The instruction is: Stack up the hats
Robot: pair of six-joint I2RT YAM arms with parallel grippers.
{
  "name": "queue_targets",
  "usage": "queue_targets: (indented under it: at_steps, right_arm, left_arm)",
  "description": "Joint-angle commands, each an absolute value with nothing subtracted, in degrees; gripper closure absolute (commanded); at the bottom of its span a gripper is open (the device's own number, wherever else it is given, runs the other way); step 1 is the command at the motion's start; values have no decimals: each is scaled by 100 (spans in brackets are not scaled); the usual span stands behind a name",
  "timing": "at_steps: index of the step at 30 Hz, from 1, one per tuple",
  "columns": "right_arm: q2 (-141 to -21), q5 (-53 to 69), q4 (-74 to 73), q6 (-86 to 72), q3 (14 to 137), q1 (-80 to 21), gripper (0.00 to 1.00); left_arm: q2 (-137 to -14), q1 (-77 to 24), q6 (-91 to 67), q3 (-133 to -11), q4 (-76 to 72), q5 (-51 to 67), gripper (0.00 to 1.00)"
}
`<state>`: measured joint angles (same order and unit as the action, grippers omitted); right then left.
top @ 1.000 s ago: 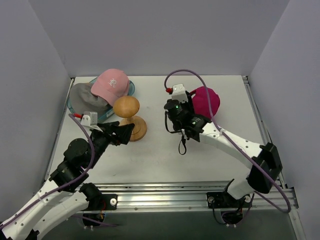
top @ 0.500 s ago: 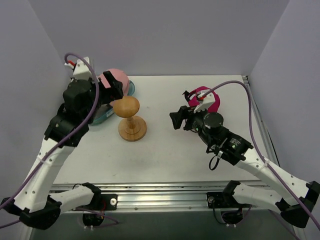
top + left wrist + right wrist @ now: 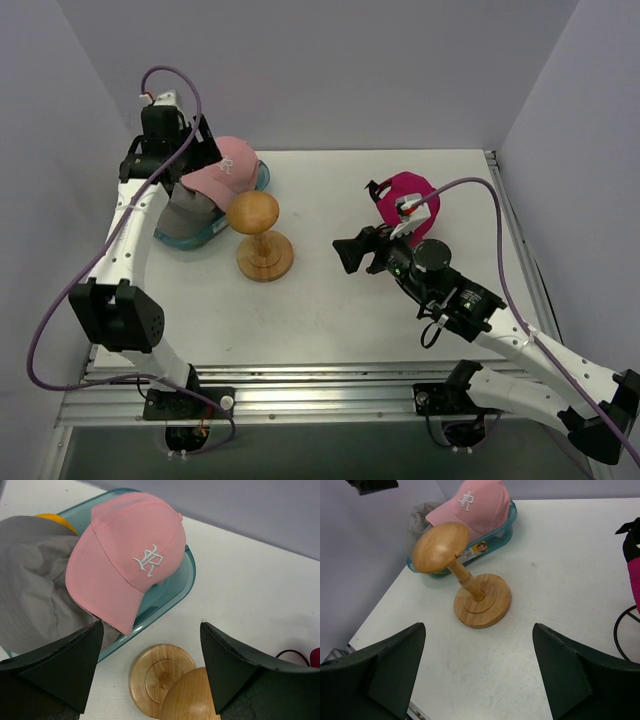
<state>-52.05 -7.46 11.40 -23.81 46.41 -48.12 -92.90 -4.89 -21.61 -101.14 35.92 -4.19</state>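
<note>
A light pink cap with a white logo [image 3: 225, 168] lies on a grey cap [image 3: 183, 214] in the teal tub [image 3: 218, 229]. In the left wrist view the pink cap [image 3: 130, 565] covers part of the grey cap [image 3: 35, 595], and a sliver of the yellow-orange hat [image 3: 54, 521] shows behind. A magenta cap [image 3: 404, 193] lies on the table at the right, and its edge shows in the right wrist view [image 3: 634, 565]. My left gripper [image 3: 205, 152] [image 3: 151, 625] hangs open and empty above the tub's near rim. My right gripper [image 3: 345, 255] [image 3: 479, 626] is open and empty over the table, left of the magenta cap.
The wooden hat stand [image 3: 254, 214] stands bare between the tub and my right gripper. It also shows in the left wrist view [image 3: 160, 672] and in the right wrist view [image 3: 440, 547]. A black cable loop [image 3: 625, 630] lies by the magenta cap. Grey walls close in the table.
My left arm has swung back from beside the stand to above the tub. My right arm has drawn back from the magenta cap towards the table's middle.
</note>
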Motion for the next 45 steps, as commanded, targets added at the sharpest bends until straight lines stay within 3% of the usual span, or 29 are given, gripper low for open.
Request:
queue_targets:
  at_steps: [1, 17, 27, 33, 39, 45]
  right_arm:
    - [-4975, -896, 1538, -2338, 4641, -4860, 17]
    - [-4790, -694, 1459, -2312, 4570, -4878, 17]
    - [-4808, -870, 1424, -2250, 4570, -4878, 17]
    - [-4808, -896, 1415, -2224, 4570, -4878, 18]
    - [-4948, -862, 1398, -2206, 4605, -4878, 18]
    - [-5019, -932, 1388, -2136, 4623, -4878, 18]
  left_arm:
    - [-9676, -396, -2381, -10416, 3604, -28, 15]
    - [-9966, 412, -3445, -8509, 1776, 957, 9]
    - [-10670, 510, -3630, -8640, 1099, 1397, 10]
    - [-10811, 510, -3770, -8701, 756, 1538, 23]
    - [-10661, 501, -3902, -8578, 518, 1696, 53]
    - [-10257, 492, -3990, -8587, 483, 1740, 71]
